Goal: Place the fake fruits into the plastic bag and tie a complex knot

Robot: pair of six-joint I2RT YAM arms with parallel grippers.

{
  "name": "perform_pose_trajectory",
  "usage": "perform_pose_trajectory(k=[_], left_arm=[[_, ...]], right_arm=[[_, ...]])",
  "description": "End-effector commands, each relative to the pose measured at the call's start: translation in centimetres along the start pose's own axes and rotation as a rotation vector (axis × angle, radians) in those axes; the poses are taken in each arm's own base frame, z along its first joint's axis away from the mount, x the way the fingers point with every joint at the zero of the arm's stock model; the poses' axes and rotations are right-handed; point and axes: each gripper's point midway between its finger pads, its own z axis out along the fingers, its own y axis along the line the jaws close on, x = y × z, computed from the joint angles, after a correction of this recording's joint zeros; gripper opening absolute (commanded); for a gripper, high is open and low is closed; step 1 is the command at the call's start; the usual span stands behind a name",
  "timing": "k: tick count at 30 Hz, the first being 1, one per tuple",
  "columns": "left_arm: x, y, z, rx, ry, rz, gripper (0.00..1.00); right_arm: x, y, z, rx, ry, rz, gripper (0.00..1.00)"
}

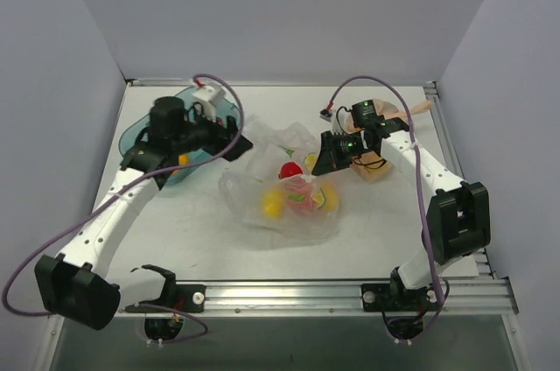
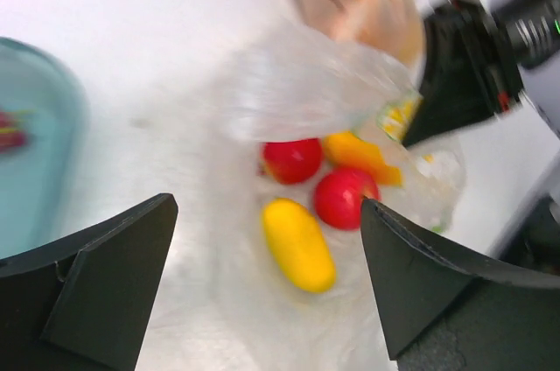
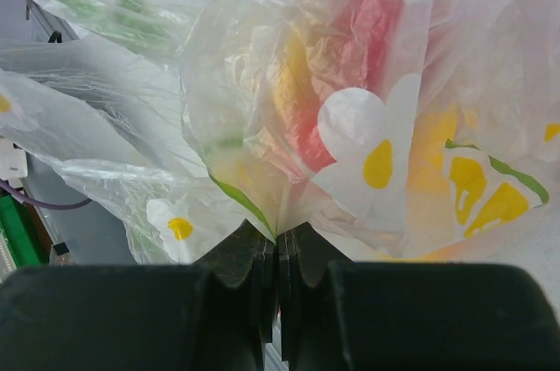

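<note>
- The right end effector was closed tight on a fold of the clear plastic bag, pinching the film at the bag's right side.
- The left end effector stood wide open and held nothing. It hung over the bag's left side, between the teal tray and the bagged fruit.
- The bag lay at the middle of the desk. The fake fruits visible were inside it: two red, one yellow and one orange.
- Judgement: loading was still under way, and no knot was tied. Once the rest is loaded, the right pinch should be held firm and raised so the fruit settles to the bottom. The left end effector should take the opposite lip, gathering film only and clear of fruit, before any twisting.
- A yellow object under the left arm in the tray and a red smear in the blurred left wrist view could not be identified. They looked like fruit not yet loaded.
- The bag's mouth could not be traced among the folds.
- A peach-orange bag lay partly hidden behind the right arm.
</note>
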Motion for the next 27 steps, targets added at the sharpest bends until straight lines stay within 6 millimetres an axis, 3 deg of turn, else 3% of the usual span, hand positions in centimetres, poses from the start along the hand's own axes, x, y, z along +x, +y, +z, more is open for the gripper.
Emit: perform_pose_trajectory(k=[1, 4, 6, 7, 8, 9, 11, 12, 13, 18, 19, 22, 24, 25, 27], left_arm=[[-5.2, 2.4, -5.2, -0.091, -0.206, -0.018, 0.97], [-6.5, 7.7, -6.8, -0.295, -0.272, -0.051, 0.95], [-6.8, 11.1, -6.6, -0.420, -0.272, -0.059, 0.93], [-6.3, 13.1, -5.4, -0.470, -0.238, -0.057, 0.91], [-6.2, 15.4, -5.5, -0.570, -0.232, -0.073, 0.91], [-7.2, 16.5, -5.4, -0.608, -0.243, -0.075, 0.91], [-5.8, 19.9, -3.6, -0.678, -0.185, -0.140, 0.90], [-7.0, 20.4, -3.1, -0.669, -0.201, -0.151, 0.90], [-5.7, 22.0, -1.4, -0.675, -0.159, -0.188, 0.89], [-5.6, 26.3, 2.4, -0.706, -0.129, -0.198, 0.89], [-6.6, 26.8, 2.8, -0.717, -0.142, -0.185, 0.91], [-3.4, 30.1, 5.6, -0.750, -0.067, -0.228, 0.96], [-3.4, 30.7, 6.7, -0.745, -0.063, -0.239, 0.96], [-2.0, 31.7, 7.5, -0.758, -0.035, -0.257, 0.96], [-1.7, 32.4, 8.4, -0.760, -0.031, -0.268, 0.96]], right_arm=[[0.0, 0.7, -0.3, -0.020, 0.001, -0.002, 0.00], [0.2, 0.6, -0.2, -0.020, 0.004, -0.001, 0.00], [0.4, 0.5, -0.1, -0.020, 0.009, 0.005, 0.00], [0.4, 0.5, -0.1, -0.020, 0.009, 0.005, 0.00], [0.6, 0.4, -0.1, -0.015, 0.012, 0.006, 0.00], [0.6, 0.3, -0.2, -0.008, 0.008, 0.000, 0.00], [0.6, 0.2, -0.5, 0.007, 0.002, -0.013, 0.00], [0.5, 0.1, -0.7, 0.015, -0.003, -0.013, 0.00], [0.5, 0.1, -0.8, 0.016, -0.007, -0.013, 0.00], [-0.1, -0.2, -1.4, 0.009, -0.020, 0.007, 0.00], [-0.2, -0.2, -1.4, 0.009, -0.021, 0.008, 0.00], [-0.1, -0.4, -1.4, 0.011, -0.014, 0.014, 0.00], [-0.2, -0.4, -1.4, 0.009, -0.009, 0.017, 0.00], [-0.2, -0.5, -1.3, 0.006, -0.005, 0.021, 0.00], [-0.4, -0.5, -1.3, 0.005, -0.007, 0.022, 0.00]])
